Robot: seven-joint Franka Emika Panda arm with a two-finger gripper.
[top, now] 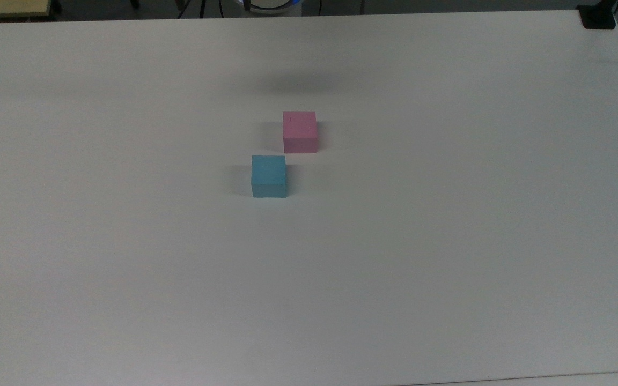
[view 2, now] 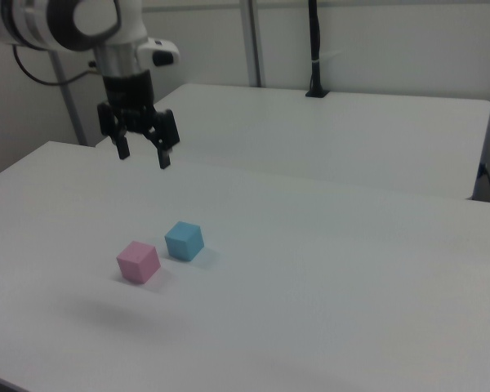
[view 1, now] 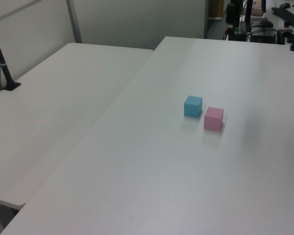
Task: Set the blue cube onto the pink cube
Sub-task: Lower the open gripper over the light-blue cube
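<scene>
The gripper point(view 2: 143, 153) hangs high with jaws spread and empty, evidently ahead of any pickup, while the blue cube point(view 2: 184, 240) rests on the table point(view 2: 335, 269) just beside the pink cube point(view 2: 138, 261), to the right view's right.

blue cube point(top: 269, 176): light cyan, plain faces
pink cube point(top: 300, 131): pastel pink, tiny dark speck on top
counter point(top: 448, 214): plain off-white
hand point(view 2: 144, 154): black fingers, white arm above
</scene>
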